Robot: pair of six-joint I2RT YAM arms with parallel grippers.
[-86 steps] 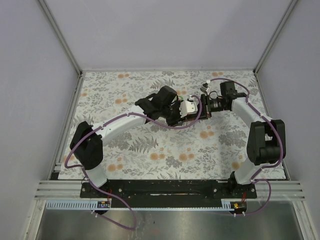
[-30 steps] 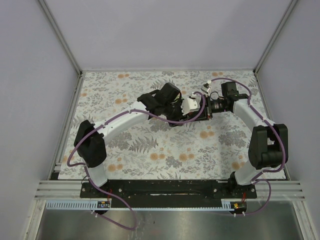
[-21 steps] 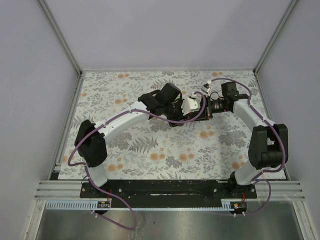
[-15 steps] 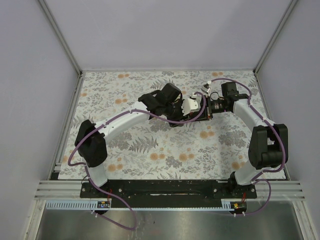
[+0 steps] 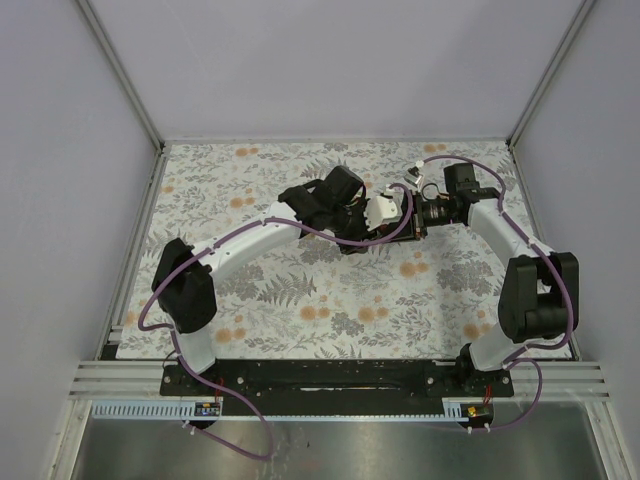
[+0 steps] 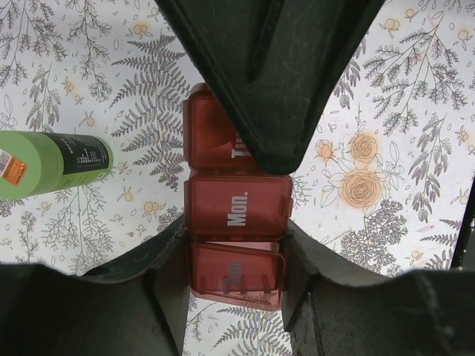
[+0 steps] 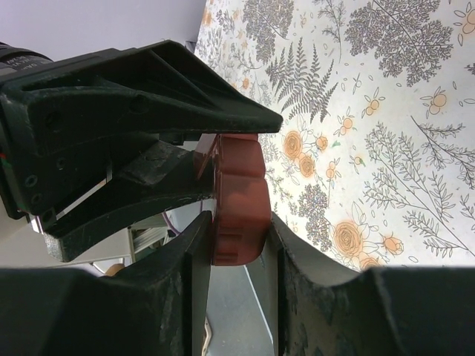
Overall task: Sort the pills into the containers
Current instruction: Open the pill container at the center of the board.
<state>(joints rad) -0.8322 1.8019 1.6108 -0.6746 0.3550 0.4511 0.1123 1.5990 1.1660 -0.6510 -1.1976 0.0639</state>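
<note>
Left gripper (image 6: 234, 256): we see it pinching the dark-red rectangular plastic pill box (image 6: 237, 204) at one end.
Right gripper (image 7: 236, 237): pinches the other end.
Green cylindrical bottle (image 6: 52, 163): lies apart, alongside.

The middle lid of the dark-red pill box (image 6: 236, 209) says "Mon." in white letters. The lid at 12 o'clock from it shows "Tu"; the rest is hidden. The lid at 6 o'clock has blurry letters. The green bottle (image 6: 44, 165), at 9 o'clock, has print too tiny to read.
</note>
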